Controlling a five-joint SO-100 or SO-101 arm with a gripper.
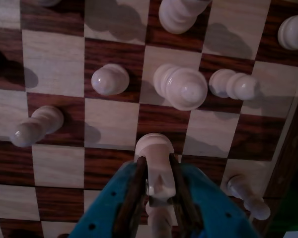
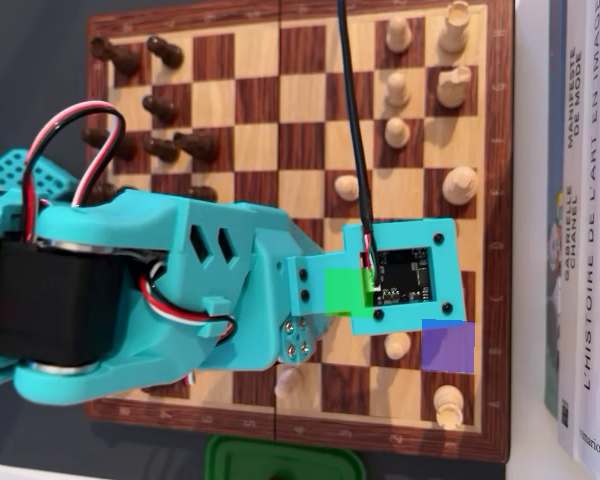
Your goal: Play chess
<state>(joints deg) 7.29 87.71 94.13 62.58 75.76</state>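
In the wrist view my teal gripper (image 1: 159, 168) is shut on a white chess piece (image 1: 155, 148), its brown pads pressing both sides. The piece is held over the wooden chessboard (image 1: 54, 64) near its middle. White pawns (image 1: 110, 79) and a taller white piece (image 1: 185, 88) stand just beyond it. In the overhead view the arm (image 2: 180, 290) lies across the lower half of the board (image 2: 280, 150), and the camera mount (image 2: 405, 275) hides the gripper and the held piece. Dark pieces (image 2: 165, 150) stand at the left, white pieces (image 2: 397, 132) at the right.
Books (image 2: 580, 220) stand along the right of the board in the overhead view. A green object (image 2: 280, 462) sits below the board's front edge. A white piece (image 2: 448, 405) stands at the board's lower right corner, and a black cable (image 2: 352, 120) runs up across the board.
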